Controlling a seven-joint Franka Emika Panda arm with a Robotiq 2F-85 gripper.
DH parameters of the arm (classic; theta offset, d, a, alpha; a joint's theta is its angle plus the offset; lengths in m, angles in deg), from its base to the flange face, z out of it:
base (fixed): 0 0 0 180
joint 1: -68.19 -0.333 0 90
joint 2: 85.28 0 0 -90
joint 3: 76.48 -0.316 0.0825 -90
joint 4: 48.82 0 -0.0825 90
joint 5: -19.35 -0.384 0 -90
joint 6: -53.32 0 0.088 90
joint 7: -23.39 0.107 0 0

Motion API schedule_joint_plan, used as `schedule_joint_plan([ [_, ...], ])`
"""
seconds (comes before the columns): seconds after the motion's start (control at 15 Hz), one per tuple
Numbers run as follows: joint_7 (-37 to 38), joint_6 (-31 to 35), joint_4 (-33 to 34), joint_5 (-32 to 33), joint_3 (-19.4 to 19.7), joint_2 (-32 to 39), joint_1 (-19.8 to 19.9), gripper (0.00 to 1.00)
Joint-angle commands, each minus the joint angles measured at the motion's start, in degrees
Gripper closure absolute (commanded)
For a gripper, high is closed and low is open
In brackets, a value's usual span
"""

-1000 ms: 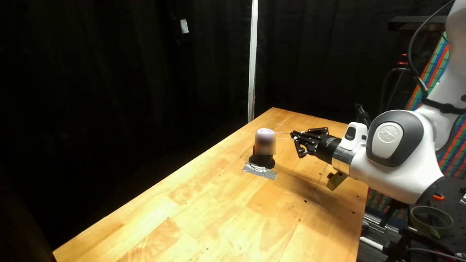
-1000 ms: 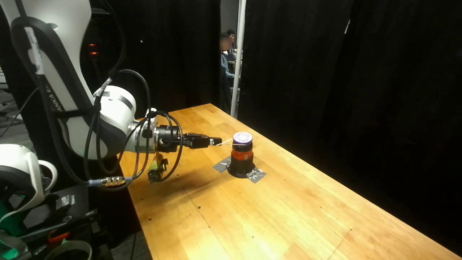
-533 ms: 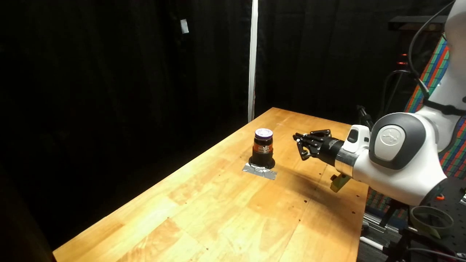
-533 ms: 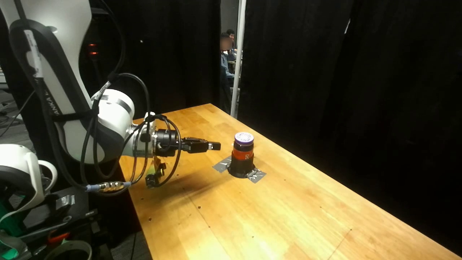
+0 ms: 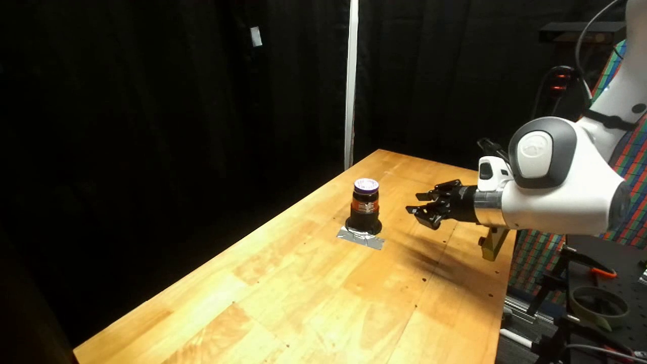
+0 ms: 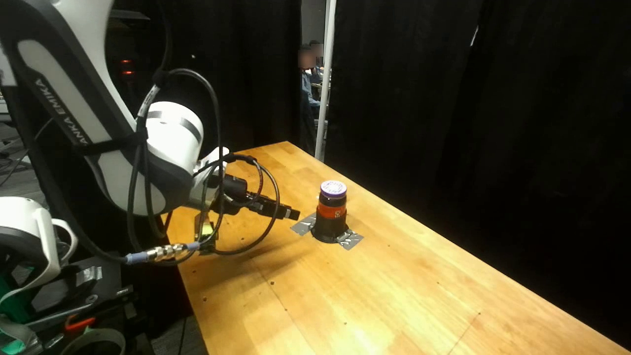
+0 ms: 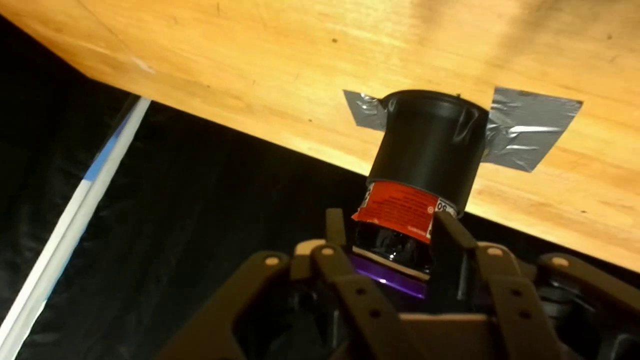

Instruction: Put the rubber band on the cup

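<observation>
The cup (image 5: 365, 205) is a small dark jar-like cylinder with an orange-red band and a purple-rimmed top. It stands upright in a black holder in both exterior views (image 6: 332, 212) and appears upside down in the wrist view (image 7: 400, 207). The rubber band (image 7: 391, 263) is a thin tan line around the cup's neck, just below the purple rim. It is too small to make out in the exterior views. My gripper (image 5: 417, 202) is open and empty, a short way from the cup. In the wrist view its spread fingers (image 7: 391, 221) frame the cup without holding it.
The black holder (image 7: 427, 145) is fixed to the wooden table (image 5: 303, 283) with silver tape (image 7: 532, 125). A black curtain (image 5: 177, 126) and a pale pole (image 6: 324, 84) stand behind the table. Cables (image 6: 217, 113) hang loosely around my wrist.
One second ago the rubber band stretched from my shut gripper to the cup; by half a second ago it had left the fingers. My gripper has since opened, turned and tilted downward.
</observation>
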Motion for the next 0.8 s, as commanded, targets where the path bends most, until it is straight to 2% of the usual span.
schedule_joint_plan([
  [0.0,-11.54,15.99,3.76,-5.41,-5.96,-3.0,9.91,0.18],
  [0.07,-16.76,20.81,4.32,-9.91,-4.49,-4.57,10.32,0.11],
  [0.2,-25.72,30.05,3.67,-17.32,3.12,-8.03,7.84,0.0],
  [0.33,-35.27,35.88,2.81,-24.31,9.74,-7.98,5.95,0.0],
  [0.53,-49.62,40.05,0.77,-34.98,15.91,-6.01,4.99,0.0],
  [0.73,-63.69,39.61,-2.6,-47.37,18.64,-3.91,3.94,0.0],
])
